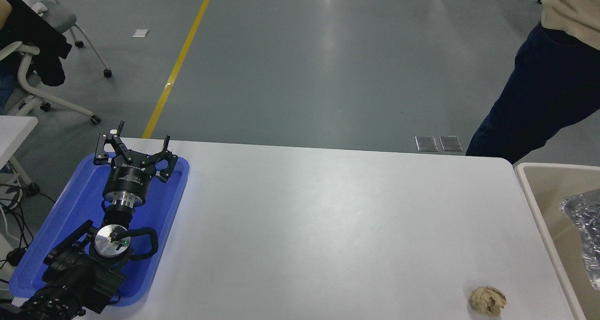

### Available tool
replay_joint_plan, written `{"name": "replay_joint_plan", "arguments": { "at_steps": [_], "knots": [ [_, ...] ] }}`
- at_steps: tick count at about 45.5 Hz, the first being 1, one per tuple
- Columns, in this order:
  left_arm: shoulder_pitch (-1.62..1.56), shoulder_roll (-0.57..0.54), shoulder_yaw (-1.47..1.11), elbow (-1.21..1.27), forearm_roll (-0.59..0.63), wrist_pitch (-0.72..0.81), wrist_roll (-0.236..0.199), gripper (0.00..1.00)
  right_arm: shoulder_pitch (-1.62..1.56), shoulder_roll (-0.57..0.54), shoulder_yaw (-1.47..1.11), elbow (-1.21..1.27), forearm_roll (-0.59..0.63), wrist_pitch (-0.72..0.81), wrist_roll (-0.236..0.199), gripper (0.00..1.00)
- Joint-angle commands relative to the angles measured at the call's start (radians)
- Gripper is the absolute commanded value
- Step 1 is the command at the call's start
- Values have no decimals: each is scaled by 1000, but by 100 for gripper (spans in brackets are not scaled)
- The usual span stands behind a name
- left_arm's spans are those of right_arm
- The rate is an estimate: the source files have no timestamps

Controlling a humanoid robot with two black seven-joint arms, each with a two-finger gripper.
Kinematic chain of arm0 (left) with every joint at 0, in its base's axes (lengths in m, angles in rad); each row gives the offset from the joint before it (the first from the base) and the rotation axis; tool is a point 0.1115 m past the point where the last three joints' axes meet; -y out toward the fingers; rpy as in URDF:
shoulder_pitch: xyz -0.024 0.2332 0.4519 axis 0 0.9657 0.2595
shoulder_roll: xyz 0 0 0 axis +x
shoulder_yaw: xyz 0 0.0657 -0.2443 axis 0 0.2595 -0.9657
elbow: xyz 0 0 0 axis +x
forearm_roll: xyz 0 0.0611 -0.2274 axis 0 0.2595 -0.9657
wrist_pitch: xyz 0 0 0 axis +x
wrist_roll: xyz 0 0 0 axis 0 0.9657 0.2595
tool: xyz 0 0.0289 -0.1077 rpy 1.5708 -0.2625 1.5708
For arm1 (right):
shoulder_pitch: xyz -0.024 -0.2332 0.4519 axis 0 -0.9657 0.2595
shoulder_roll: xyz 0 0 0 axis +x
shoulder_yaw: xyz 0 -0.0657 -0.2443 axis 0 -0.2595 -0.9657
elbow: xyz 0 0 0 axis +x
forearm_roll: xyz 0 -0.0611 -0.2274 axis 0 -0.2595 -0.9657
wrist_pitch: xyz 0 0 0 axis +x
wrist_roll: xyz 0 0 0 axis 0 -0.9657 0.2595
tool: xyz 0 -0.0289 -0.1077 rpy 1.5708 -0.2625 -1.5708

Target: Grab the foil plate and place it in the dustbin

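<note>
The crinkled silver foil plate [584, 231] shows at the right edge of the head view, held over the beige dustbin [539, 212] beside the table; only its left part is in the picture. My right gripper holds it. My left gripper [137, 141] is parked over the blue tray at the lower left, its fingers spread open and holding nothing. My right arm is out of view.
A flat blue tray [70, 217] lies under the left arm. A crumpled tan paper ball [488, 300] rests near the table's front right corner. A person in dark trousers [539, 100] stands beyond the far right corner. Office chairs [37, 62] stand at the far left.
</note>
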Motion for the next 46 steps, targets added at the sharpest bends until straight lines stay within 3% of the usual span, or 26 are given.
{"name": "replay_joint_plan", "arguments": {
  "at_steps": [1, 4, 6, 9, 10, 11, 33, 46],
  "knots": [
    [0, 0, 0, 0, 0, 0, 0, 100, -44, 31, 29, -12, 23, -30, -26, 0],
    [0, 0, 0, 0, 0, 0, 0, 100, -44, 33, 29, -12, 25, -40, -30, 1],
    [0, 0, 0, 0, 0, 0, 0, 100, -44, 33, 30, -12, 25, -40, -32, 38],
    [-1, 0, 0, 0, 0, 0, 0, 100, -43, 33, 32, -12, 26, -40, -36, 69],
    [0, 0, 0, 0, 0, 0, 0, 100, -43, 34, 35, -12, 26, -40, -36, 89],
    [-1, 0, 0, 0, 0, 0, 0, 100, -43, 34, 35, -12, 28, -40, -38, 100],
    [-1, 0, 2, 0, 2, 0, 0, 100, 84, 80, 111, 17, 63, 28, -26, 100],
    [-3, 0, 2, 0, 2, -1, 0, 100, 308, 39, 124, 254, 58, 105, -29, 100]
  ]
}}
